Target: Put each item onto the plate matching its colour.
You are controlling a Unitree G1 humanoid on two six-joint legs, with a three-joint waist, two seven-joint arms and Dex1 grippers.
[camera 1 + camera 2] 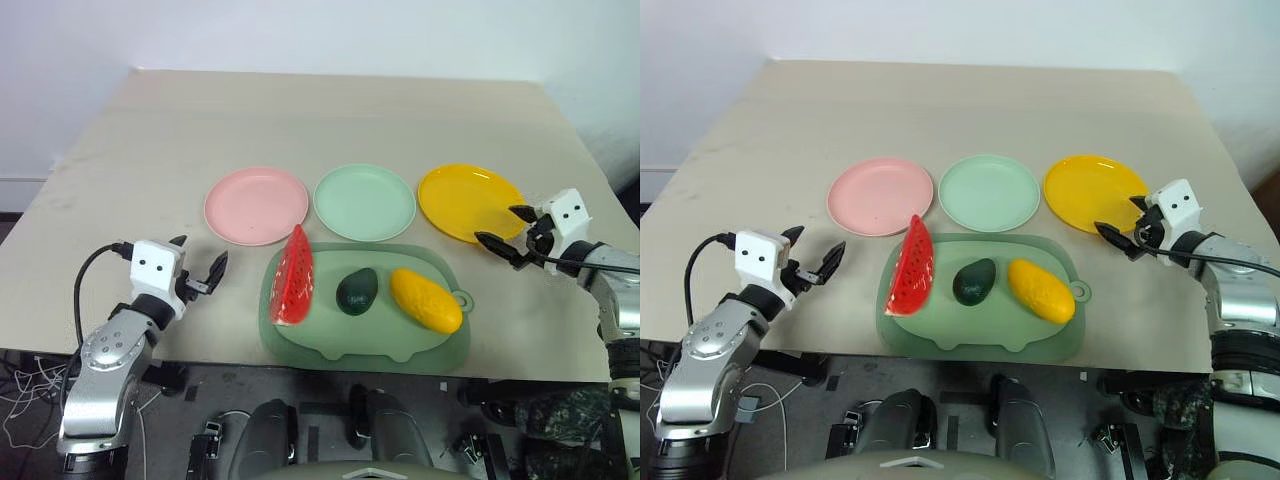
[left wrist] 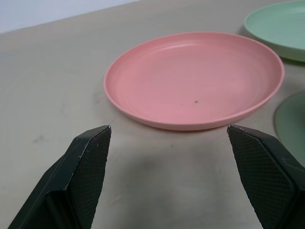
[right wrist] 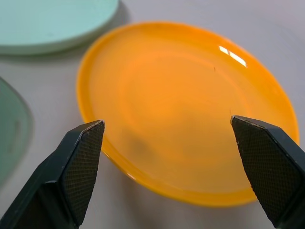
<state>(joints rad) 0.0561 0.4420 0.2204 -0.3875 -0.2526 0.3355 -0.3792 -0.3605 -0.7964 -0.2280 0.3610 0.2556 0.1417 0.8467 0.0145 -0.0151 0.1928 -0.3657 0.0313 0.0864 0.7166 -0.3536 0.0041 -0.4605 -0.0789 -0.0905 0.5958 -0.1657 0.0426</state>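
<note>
On the green mat point(image 1: 420, 345) the watermelon point(image 1: 294, 277), avocado point(image 1: 356, 291) and mango point(image 1: 426, 298) are lined up; pink plate point(image 1: 256, 205), mint plate point(image 1: 364, 202), yellow plate point(image 1: 468, 202) sit behind. Left gripper point(image 1: 200, 264) and right gripper point(image 1: 506, 231) are held wide apart, nothing gripped.

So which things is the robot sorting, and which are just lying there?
For the job:
red watermelon wedge toy
dark green avocado toy
yellow mango toy
round pink plastic plate
round mint green plastic plate
round yellow plastic plate

Just lying there:
large green pig-shaped mat
beige table
</note>
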